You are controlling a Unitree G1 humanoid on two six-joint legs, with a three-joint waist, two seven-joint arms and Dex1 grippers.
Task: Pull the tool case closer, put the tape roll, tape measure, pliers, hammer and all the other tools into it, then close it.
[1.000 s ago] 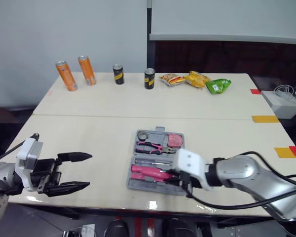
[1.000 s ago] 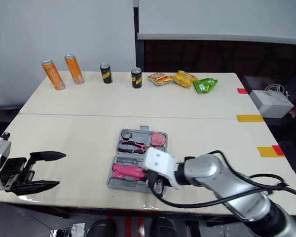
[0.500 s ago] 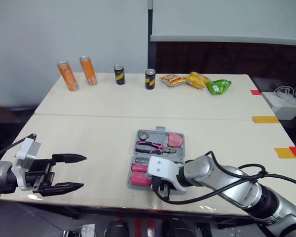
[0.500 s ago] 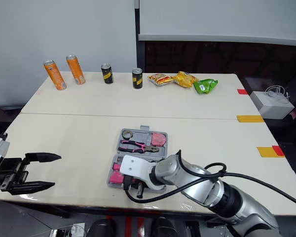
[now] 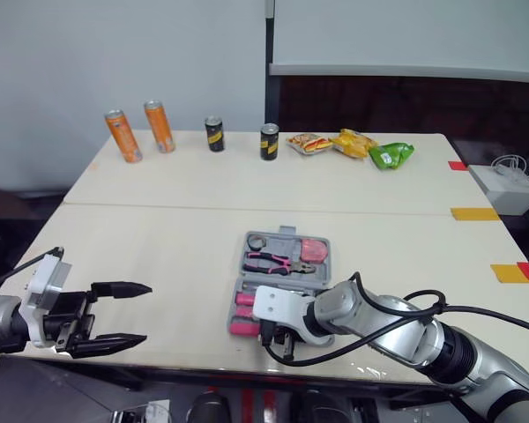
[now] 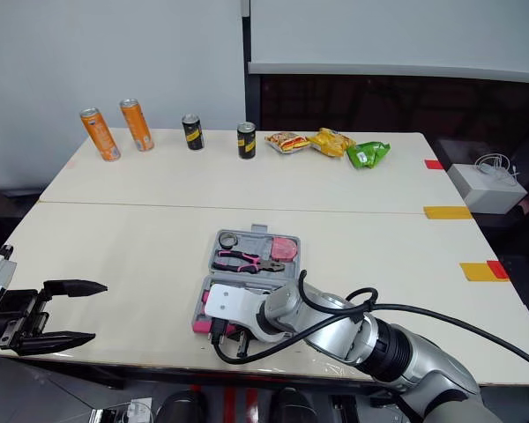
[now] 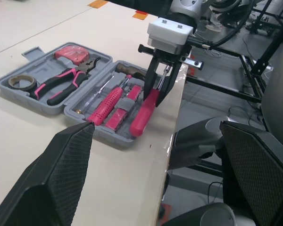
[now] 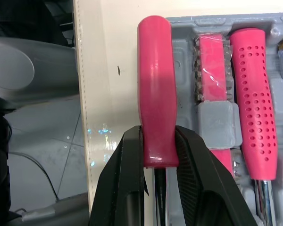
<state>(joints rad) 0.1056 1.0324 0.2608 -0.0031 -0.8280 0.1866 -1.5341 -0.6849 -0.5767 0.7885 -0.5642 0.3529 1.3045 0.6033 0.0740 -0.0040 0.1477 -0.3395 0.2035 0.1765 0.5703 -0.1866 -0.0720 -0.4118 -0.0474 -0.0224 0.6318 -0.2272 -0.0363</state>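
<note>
The grey tool case [image 5: 327, 257] lies open near the table's front edge. In it are a tape roll [image 5: 257, 241], pink-handled pliers [image 5: 278, 261], a red tape measure [image 5: 314, 250] and a pink-handled hammer [image 8: 254, 94]. My right gripper [image 8: 158, 136] is shut on the pink handle of a screwdriver [image 7: 144, 110]. That handle lies along the case's front rim. At the table's front left corner my left gripper [image 5: 147, 312] stands open, holding nothing, well to the left of the case.
Two orange cans [image 5: 120, 134] and two dark cans [image 5: 268, 140] stand along the far edge, with snack bags [image 5: 353, 141] beside them. A white box [image 5: 504, 185] sits off the right side. The table's front edge [image 7: 172, 122] runs just past the case.
My right gripper has slid left along the case's front, and the screwdriver handle has moved left with it. The left gripper has drawn back a little to the left.
</note>
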